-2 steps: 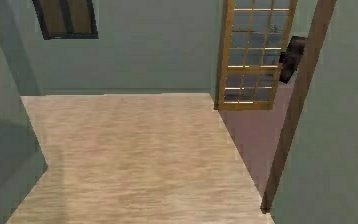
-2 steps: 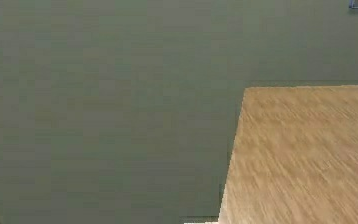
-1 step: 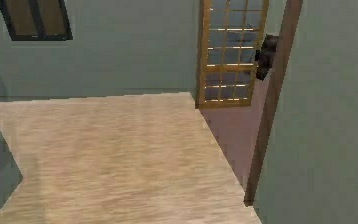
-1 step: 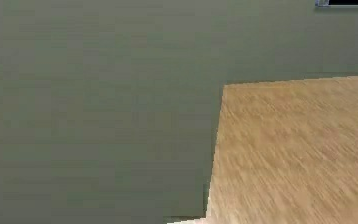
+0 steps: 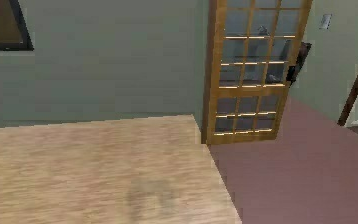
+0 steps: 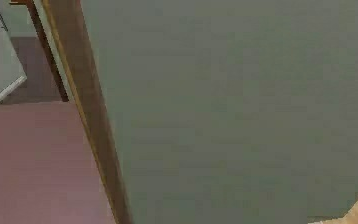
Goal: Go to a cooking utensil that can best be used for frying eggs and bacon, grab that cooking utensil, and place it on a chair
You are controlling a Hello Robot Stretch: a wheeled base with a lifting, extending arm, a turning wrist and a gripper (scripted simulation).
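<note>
One pale wooden surface spreads across the forward view's near left, with a mauve floor running past its right edge. Beyond the surface's far edge rises a grey-green wall with a dark window. Past the far right corner stands a glass-paned wooden door, probably the way onward. On the arm side a wood-trimmed panel looms close, likely blocking any reach, with a white cabinet farther off. Where the frying pan lies cannot be told, nor whether the hand is spread or pressed together. The search seems unfinished.
</note>
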